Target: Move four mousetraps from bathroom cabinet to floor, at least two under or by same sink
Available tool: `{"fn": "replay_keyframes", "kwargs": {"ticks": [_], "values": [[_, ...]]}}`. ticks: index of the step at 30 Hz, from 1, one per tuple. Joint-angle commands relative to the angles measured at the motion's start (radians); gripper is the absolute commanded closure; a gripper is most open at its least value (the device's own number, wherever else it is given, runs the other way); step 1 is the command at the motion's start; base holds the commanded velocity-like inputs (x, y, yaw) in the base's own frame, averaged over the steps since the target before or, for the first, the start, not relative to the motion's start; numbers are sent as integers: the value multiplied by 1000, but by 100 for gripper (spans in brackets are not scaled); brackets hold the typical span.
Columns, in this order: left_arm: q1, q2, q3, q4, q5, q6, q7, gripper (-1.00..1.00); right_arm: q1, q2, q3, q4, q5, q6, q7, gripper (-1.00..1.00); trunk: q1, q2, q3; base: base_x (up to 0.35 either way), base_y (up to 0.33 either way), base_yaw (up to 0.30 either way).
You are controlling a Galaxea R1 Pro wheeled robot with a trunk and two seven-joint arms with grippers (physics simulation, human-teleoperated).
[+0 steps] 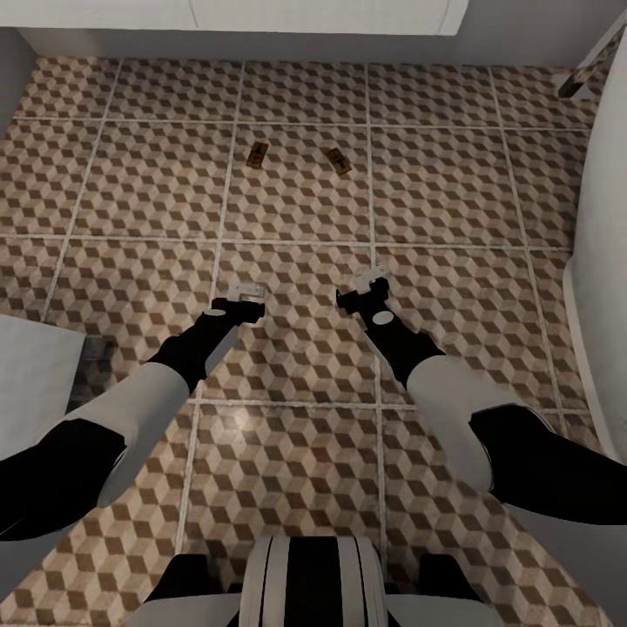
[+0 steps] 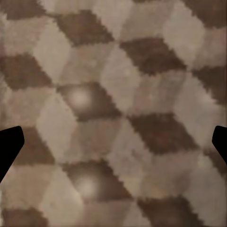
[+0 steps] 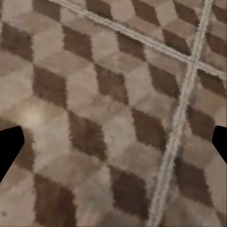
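Observation:
Two small tan mousetraps lie on the cube-patterned bathroom floor ahead of me, one to the left and one to the right, about a hand's width apart. They rest a little in front of a white unit on the far wall. My left gripper hovers low over bare tile, open and empty. My right gripper is also open and empty, over a grout crossing. Both grippers are well short of the traps. The sink basin is out of view.
A tall white curved body borders the floor on the right, with a dark fitting near its far end. At the left stands a pale grey slab beside a dark grey patch. My base is below.

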Motion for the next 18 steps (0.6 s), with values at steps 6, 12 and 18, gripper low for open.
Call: {"fn": "replay_keyframes", "kwargs": {"ticks": [6,12,18], "values": [[0,0,-8,0,11,5,9,-100,-1,0,3,1,7,-1,-7,-100,-3,1,23,0,0,0],[0,1,-8,3,11,5,9,-100,-1,0,3,1,7,-1,-7,-100,-5,3,46,0,0,0],[0,2,-8,12,11,4,9,-100,-1,0,3,4,6,-2,-7,-100,-8,4,69,0,0,0]]}}
